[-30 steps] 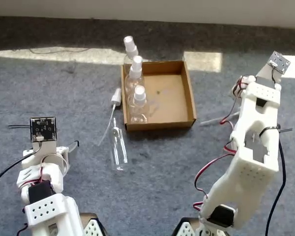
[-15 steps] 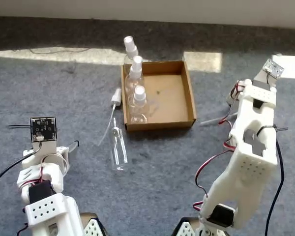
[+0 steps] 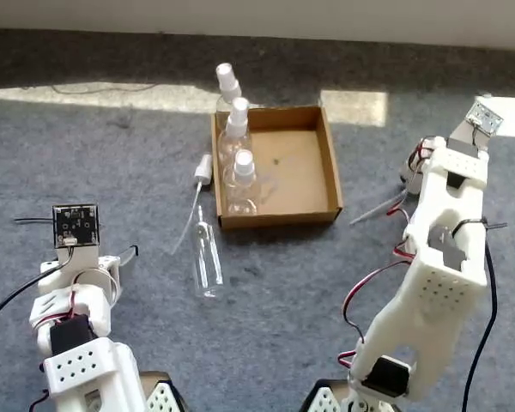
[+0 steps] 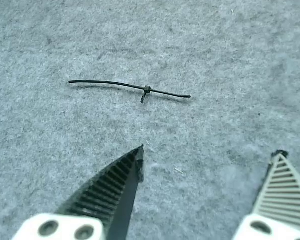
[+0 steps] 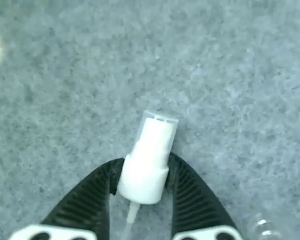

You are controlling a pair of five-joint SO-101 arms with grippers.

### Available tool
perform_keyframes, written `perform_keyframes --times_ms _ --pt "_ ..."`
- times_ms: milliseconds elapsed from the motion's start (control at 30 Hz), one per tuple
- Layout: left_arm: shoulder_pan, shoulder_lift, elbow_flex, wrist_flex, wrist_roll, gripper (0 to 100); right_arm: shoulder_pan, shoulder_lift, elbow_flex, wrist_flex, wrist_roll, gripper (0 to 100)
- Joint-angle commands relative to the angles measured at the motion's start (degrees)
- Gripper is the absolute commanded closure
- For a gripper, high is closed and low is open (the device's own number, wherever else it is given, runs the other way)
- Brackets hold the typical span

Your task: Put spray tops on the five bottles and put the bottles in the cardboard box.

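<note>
R claw [image 5: 145, 167] clenched on a spray top [image 5: 147, 155], lower centre of wrist frame. L claw [image 4: 210, 152] released over carpet [image 4: 230, 60], black tie [image 4: 146, 90] ahead. High view: cardboard box [image 3: 335, 163] upper centre, three capped bottles [image 3: 239, 184] along its left wall, uncapped bottle [image 3: 206, 257] lying below-left.

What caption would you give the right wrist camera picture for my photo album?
Right end effector clasps a white spray top, grey carpet behind.
</note>
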Motion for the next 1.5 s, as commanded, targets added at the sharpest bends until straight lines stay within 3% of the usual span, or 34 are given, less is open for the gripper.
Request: perform_keyframes --times_ms 0,333,433,667,933,1100,1333,1467 --pt "0.8 -0.7 -0.3 -1.1 -0.4 65 -0.5 -1.8 -7.0 7.1 6.2 99.5" --pt "0.8 -0.7 -0.3 -1.1 -0.4 65 -9.5 -18.2 -23.7 43.6 27.3 99.5" --pt "0.8 -0.7 -0.3 -1.1 -0.4 65 -13.0 -24.4 -19.1 44.5 29.2 99.5" --pt "0.8 -0.7 -0.3 -1.1 -0.4 65 -24.2 -46.0 7.9 44.2 36.4 99.5" --pt "0.8 -0.7 -0.3 -1.1 -0.4 65 -32.9 -68.8 49.4 20.9 38.2 99.5" --pt "0.8 -0.7 -0.3 -1.1 -0.4 65 -38.5 -70.0 69.4 2.8 30.5 99.5" --pt "0.8 -0.7 -0.3 -1.1 -0.4 65 -45.1 -70.0 72.4 -1.1 30.2 98.3" --pt "0.8 -0.7 -0.3 -1.1 -0.4 65 -45.1 -70.0 72.1 -1.1 29.5 86.5"
